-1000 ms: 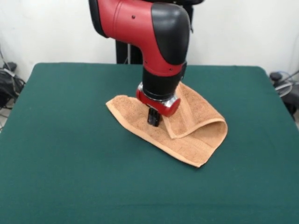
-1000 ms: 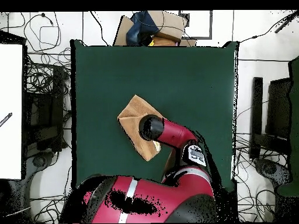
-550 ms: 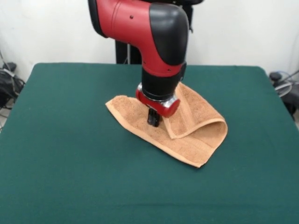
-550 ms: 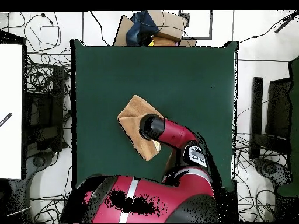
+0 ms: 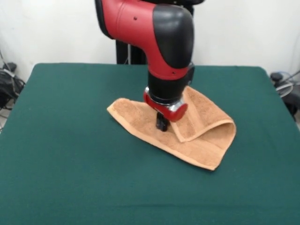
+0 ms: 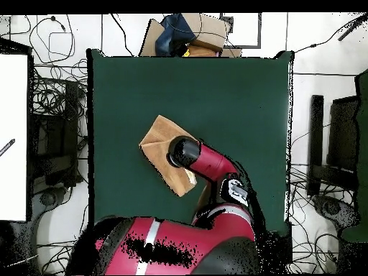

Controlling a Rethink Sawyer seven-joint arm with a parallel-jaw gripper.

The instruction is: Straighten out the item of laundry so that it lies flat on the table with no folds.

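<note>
Front view has the gripper (image 5: 162, 125) planted on the towel (image 5: 140, 117), on the lower layer beside a folded-over flap. The jaws are shut, but the black tip is small and half hidden under the red wrist, so whether it pinches cloth or only presses on it is anyone's guess.

The towel sits near the middle of the table (image 5: 70, 154), still doubled: one corner is folded back over the rest, with a raised curl at the fold on the side away from the gripper. From overhead the towel (image 6: 154, 140) shows as a folded, angular patch, partly covered by the arm.

To do this step well, I'd say the flap wants carrying back across its crease, low and slow, toward open felt beyond the curl. Lift too high and the lower layer may drag along. If the grip takes both layers, the whole towel will slide instead of opening.
</note>
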